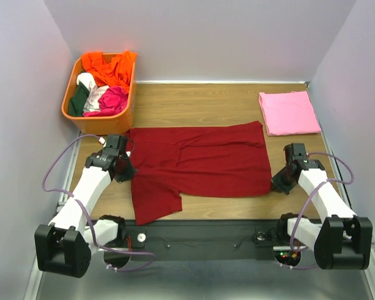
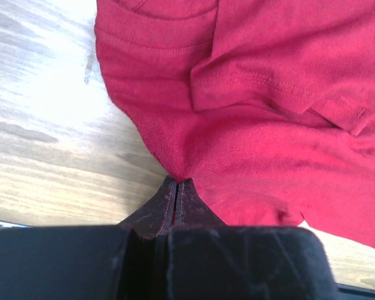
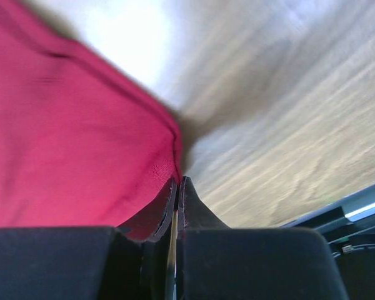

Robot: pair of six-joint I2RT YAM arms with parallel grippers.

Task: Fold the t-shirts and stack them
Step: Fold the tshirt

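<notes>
The dark red t-shirt (image 1: 200, 162) lies spread across the wooden table, one sleeve folded over its middle and a sleeve hanging toward the front edge. My left gripper (image 1: 126, 169) is shut on the shirt's left edge; the wrist view shows the cloth (image 2: 269, 112) pinched at the jaw tips (image 2: 177, 182). My right gripper (image 1: 279, 182) is shut on the shirt's front right corner (image 3: 69, 144), cloth caught at the tips (image 3: 178, 179). The light pink t-shirt (image 1: 289, 112) lies folded at the back right.
An orange plastic basket (image 1: 106, 119) with several crumpled clothes stands at the back left, close behind my left gripper. The table's front edge and a black rail (image 1: 200, 231) run just below the shirt. White walls enclose the sides.
</notes>
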